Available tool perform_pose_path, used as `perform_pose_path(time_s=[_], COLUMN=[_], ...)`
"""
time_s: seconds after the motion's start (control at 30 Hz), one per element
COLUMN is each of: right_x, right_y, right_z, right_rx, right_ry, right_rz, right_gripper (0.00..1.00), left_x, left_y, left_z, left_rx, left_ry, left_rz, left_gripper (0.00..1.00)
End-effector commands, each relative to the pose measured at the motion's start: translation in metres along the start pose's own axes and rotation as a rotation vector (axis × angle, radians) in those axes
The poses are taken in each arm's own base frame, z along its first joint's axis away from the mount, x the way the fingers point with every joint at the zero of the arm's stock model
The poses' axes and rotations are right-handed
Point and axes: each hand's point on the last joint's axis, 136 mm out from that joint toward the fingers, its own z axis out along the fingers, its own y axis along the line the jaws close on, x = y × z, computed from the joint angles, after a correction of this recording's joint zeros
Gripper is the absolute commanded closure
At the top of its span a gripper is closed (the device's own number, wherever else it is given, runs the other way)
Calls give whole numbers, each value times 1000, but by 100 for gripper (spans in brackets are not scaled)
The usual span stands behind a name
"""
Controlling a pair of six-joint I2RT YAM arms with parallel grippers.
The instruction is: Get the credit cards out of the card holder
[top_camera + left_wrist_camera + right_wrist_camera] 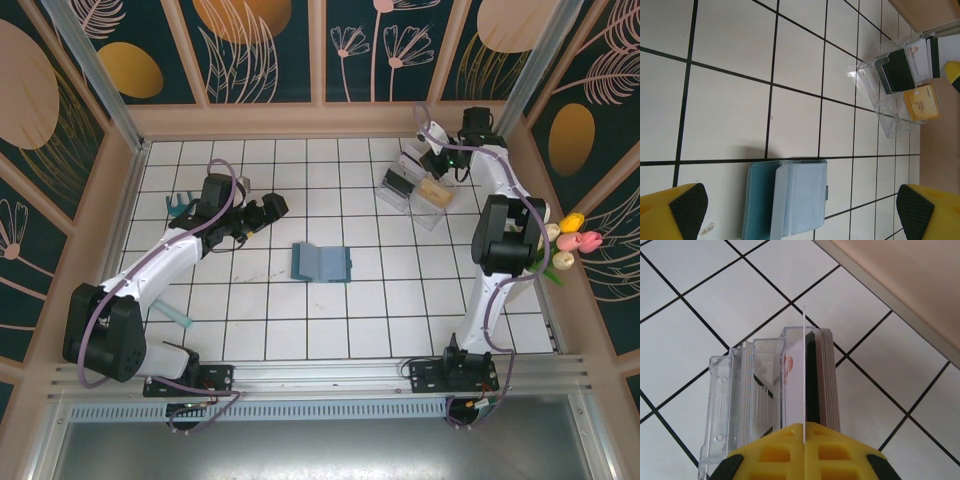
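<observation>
The white tiled table carries the whole scene. At its far right corner stands a clear plastic tray, and the right gripper is over it, its yellow fingers pressed together on a thin card seen edge-on. Whether that card touches the tray I cannot tell. The left gripper hangs left of centre with its fingers spread wide and nothing between them. The card holder lies open and flat near the table's middle, well apart from the tray: teal-blue, soft-looking, with a paler inner pocket. The tray holds a dark card and a yellow-orange card.
</observation>
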Motion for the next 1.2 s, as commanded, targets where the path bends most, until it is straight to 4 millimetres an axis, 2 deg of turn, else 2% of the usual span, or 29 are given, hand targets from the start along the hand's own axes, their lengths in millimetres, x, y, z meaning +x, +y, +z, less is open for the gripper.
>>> perform_pose_path(time_s=[0.0, 0.2, 0.37, 0.57, 0.77, 0.93, 1.03, 1.1, 1.17], right_x=[-3, 1, 4, -4, -11, -31, -46, -57, -69], right_y=[-2, -1, 4, -5, -14, -11, -12, -14, -13], right_z=[0, 8, 15, 9, -5, -26, -42, -56, -71], right_rx=[-8, -5, -15, 31, 73, 74, 100, 125, 150], right_ry=[9, 39, 62, 51, 36, -29, -71, -118, -169], right_rz=[-32, -43, -56, -42, -34, -24, -5, 27, 55], right_gripper=[100, 100, 92, 84, 82, 77, 69, 58, 55], left_x=[-1, 1, 2, 4, 6, 7, 7, 8, 9], left_y=[-2, -2, -1, 0, 1, 0, -1, 0, 0], left_z=[0, 3, 4, 6, 7, 6, 5, 4, 2], left_rx=[13, 18, 26, 26, 32, 37, 40, 41, 40], left_ry=[14, 25, 28, 35, 42, 42, 39, 39, 35], left_rz=[16, 8, 13, 8, 4, 6, 7, 9, 14], left_gripper=[2, 1, 2, 1, 2, 1, 1, 2, 1])
